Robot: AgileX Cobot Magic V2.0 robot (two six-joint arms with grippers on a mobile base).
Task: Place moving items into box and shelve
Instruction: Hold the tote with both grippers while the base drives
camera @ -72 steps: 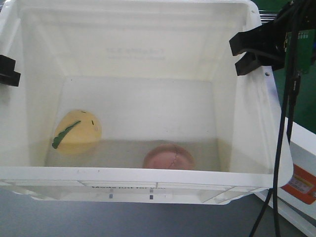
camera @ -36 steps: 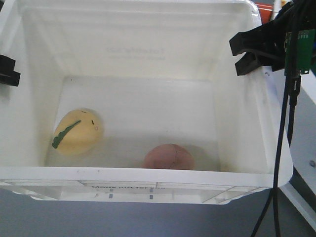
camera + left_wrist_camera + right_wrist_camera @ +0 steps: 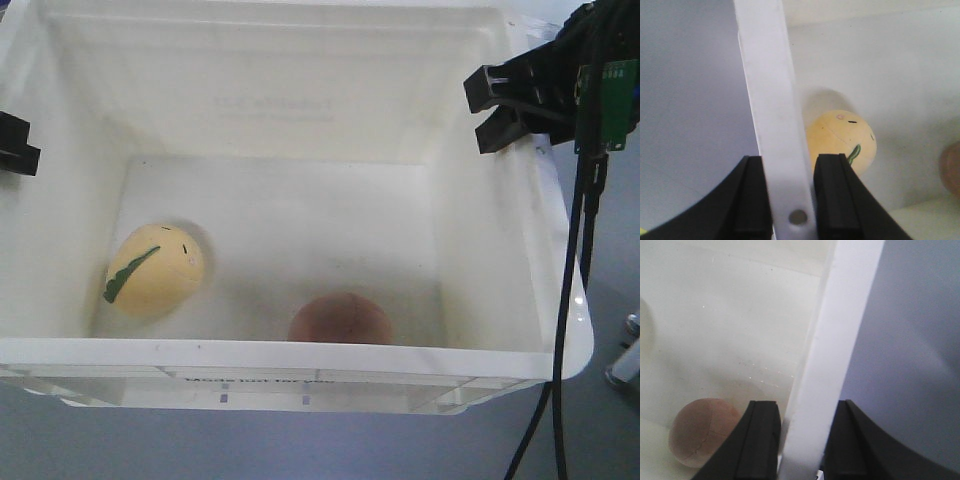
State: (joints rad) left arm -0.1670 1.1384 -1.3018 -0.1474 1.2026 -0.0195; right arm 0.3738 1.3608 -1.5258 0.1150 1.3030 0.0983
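A white plastic box (image 3: 300, 360) fills the front view. Inside lie a yellow ball with a green mark (image 3: 153, 270) at the left and a brownish-pink ball (image 3: 340, 320) near the front wall. My left gripper (image 3: 15, 145) is shut on the box's left rim (image 3: 775, 125), one jaw inside and one outside. My right gripper (image 3: 505, 110) is shut on the right rim (image 3: 835, 355) the same way. The yellow ball (image 3: 840, 142) shows in the left wrist view, the brownish-pink ball (image 3: 702, 432) in the right wrist view.
Grey floor (image 3: 620, 200) shows beyond the box's right side, with a small metal object (image 3: 628, 362) at the right edge. Black cables (image 3: 578, 250) hang down from the right arm beside the box.
The background at the right has shifted: the white unit with the orange label is gone from view and grey floor shows. The box stays gripped and both balls have stayed in place.
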